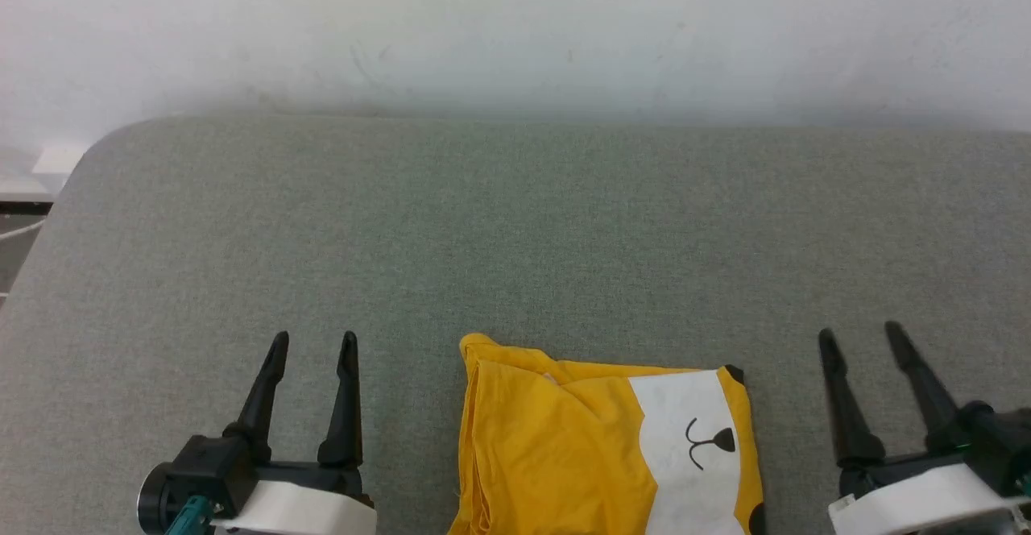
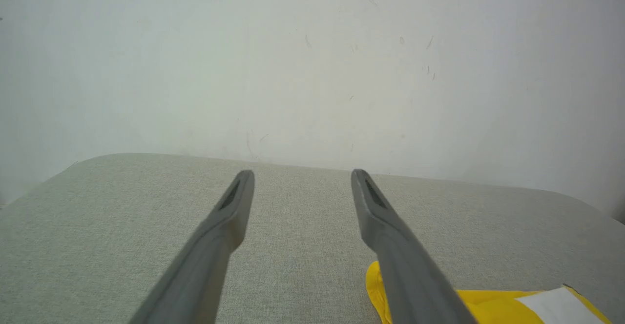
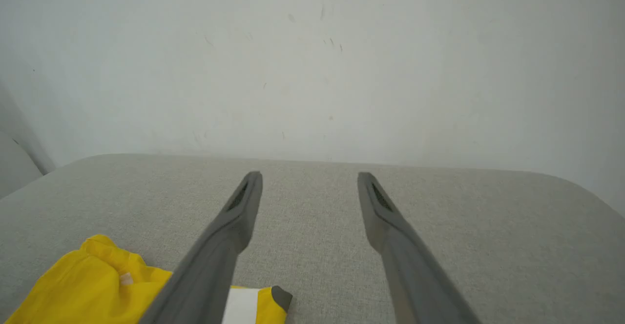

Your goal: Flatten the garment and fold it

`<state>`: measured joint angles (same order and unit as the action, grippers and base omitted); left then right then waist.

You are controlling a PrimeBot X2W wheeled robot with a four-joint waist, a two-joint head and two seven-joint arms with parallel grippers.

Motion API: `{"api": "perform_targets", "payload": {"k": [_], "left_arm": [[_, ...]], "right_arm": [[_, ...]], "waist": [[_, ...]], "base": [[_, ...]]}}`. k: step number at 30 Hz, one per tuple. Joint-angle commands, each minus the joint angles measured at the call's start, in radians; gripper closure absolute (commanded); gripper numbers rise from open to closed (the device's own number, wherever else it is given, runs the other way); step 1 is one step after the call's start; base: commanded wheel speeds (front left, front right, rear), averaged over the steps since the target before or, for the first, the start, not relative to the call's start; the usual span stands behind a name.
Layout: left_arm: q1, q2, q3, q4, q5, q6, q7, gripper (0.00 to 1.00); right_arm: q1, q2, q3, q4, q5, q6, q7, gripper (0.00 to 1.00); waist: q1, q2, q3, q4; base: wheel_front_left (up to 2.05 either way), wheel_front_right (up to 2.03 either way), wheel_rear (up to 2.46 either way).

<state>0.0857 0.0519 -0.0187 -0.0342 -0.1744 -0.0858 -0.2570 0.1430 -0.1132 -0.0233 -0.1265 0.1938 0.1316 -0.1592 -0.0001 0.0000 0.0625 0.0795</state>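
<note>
Between left hand (image 1: 312, 346) and right hand (image 1: 860, 338), folded garment (image 1: 564, 446), printed face sideways.

Head view downward, wrist views low, forward (garment (image 1: 556, 438) shared)

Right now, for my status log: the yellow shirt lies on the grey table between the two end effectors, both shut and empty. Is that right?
Not quite: both are open, not shut. The head view shows the left end effector and the right end effector each with fingers spread and nothing between them. The yellow shirt does lie on the grey table between them.
</note>
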Motion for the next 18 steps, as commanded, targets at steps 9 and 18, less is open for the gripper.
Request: {"api": "perform_targets", "payload": {"k": [9, 18], "left_arm": [[-0.022, -0.002, -0.024, 0.009, -0.02, 0.009, -0.005, 0.0], [-0.065, -0.002, -0.047, 0.027, -0.013, 0.007, -0.005, 0.0]], "right_arm": [[-0.006, -0.106, 0.044, 0.019, 0.396, -0.001, 0.494, 0.0], [-0.066, -0.128, 0.037, 0.105, 0.639, -0.001, 0.797, 0.0]], "waist": [[0.0001, 0.0, 0.071, 0.026], [0.0001, 0.0, 0.127, 0.073]], "base": [[0.0, 0.0, 0.0], [0.0, 0.0, 0.0]]}}
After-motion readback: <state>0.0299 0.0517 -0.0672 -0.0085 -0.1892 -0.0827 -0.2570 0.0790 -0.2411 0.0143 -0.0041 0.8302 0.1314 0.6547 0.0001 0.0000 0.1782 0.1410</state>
